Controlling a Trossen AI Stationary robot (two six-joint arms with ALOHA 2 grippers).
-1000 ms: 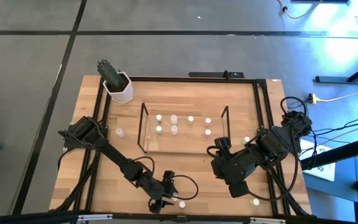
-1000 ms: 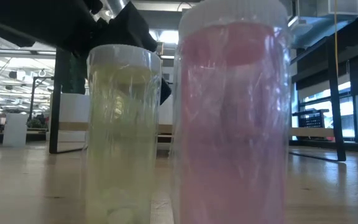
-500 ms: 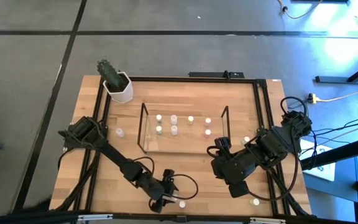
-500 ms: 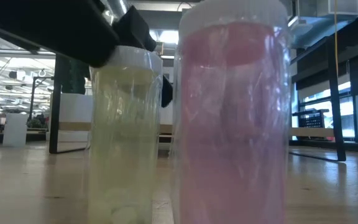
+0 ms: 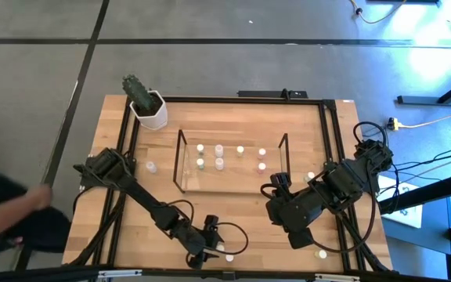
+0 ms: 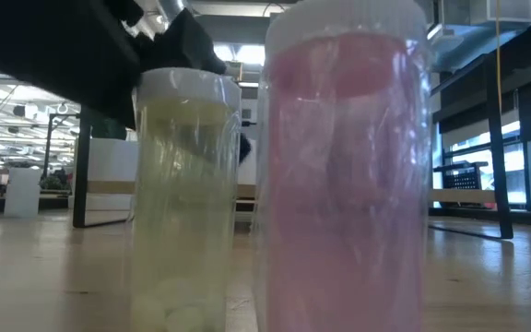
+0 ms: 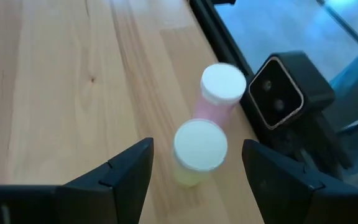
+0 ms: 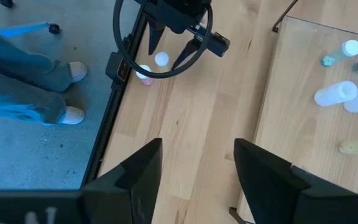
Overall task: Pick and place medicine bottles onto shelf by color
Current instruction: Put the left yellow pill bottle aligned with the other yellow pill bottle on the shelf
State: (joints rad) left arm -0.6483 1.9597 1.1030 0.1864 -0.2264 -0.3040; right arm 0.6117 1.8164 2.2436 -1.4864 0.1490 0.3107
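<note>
At the table's near edge, biggest item down:
table (image 5: pixel 233 211): wooden top with a dark frame rail running just beside my target. Little margin there; anything I knock goes against the rail or the camera.
shelf (image 5: pixel 229 163): clear rack mid-table, well away from me, with about six bottles on it. Long carry, so a weak grip means a drop on the way.
right arm: parked right of the shelf. right gripper (image 8: pixel 194 177) half open and holding nothing. No conflict unless I swing wide on the way back.
left gripper (image 7: pixel 197 180): mine, fingers open, one either side of the yellowish bottle, nothing clamped.
low camera (image 7: pixel 277 93): black box at the rail, just beside the pink bottle. If I come down skewed, my outer finger could hit it.
pink bottle (image 7: pixel 219 93): upright, just beside the yellowish one; can't tell whether they touch. Main risk: closing catches both, or a finger tips this one over.
yellowish bottle (image 7: pixel 196 152): upright between my fingers, white cap toward me. It looks about centred, but closing may shove it sideways into the pink one.
other bottles: loose ones remain by the left rail, right of the shelf and at the near right edge.
</note>
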